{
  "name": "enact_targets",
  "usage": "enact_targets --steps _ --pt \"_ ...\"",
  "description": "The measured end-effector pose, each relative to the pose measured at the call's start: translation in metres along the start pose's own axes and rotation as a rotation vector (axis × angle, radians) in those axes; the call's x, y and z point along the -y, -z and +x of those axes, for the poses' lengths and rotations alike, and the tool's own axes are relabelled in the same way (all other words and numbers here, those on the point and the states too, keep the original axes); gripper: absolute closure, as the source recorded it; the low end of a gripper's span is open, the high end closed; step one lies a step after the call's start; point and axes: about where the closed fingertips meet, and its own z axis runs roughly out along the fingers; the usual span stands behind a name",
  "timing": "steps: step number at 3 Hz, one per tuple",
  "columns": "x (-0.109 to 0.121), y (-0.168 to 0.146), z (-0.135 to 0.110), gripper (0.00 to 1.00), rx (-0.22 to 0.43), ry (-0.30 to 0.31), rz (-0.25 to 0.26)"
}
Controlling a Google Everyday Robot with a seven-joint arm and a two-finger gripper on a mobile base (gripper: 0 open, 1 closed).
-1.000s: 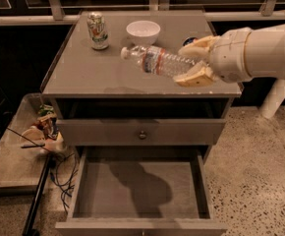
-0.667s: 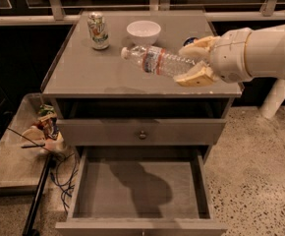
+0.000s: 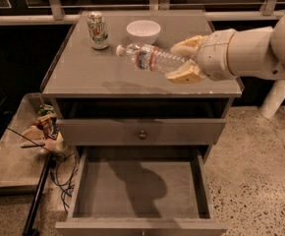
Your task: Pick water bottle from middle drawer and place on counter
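The water bottle point(image 3: 150, 58), clear and ribbed with a white cap and a red-blue-white label, lies nearly level in the air above the counter point(image 3: 108, 75), cap pointing left. My gripper point(image 3: 184, 60) comes in from the right and is shut on the bottle's base end. The bottle's shadow falls on the counter below it. The middle drawer point(image 3: 140, 191) is pulled out, its grey floor bare with only the arm's shadow on it.
A green soda can point(image 3: 98, 30) and a white bowl point(image 3: 143, 31) stand at the back of the counter. A closed drawer front with a round knob point(image 3: 142, 134) sits above the open one. A low shelf with clutter point(image 3: 43, 127) and cables is at left.
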Motion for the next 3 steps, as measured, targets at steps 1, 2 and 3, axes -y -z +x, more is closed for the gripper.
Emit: enact_targets --steps 1,2,3 --pt "0.028 -0.029 0.013 1.00 -0.006 -0.007 0.038" --pt "0.057 -0.059 0.019 1.00 -0.030 -0.004 0.065" --pt "0.084 -0.089 0.021 1.00 -0.048 0.003 0.070"
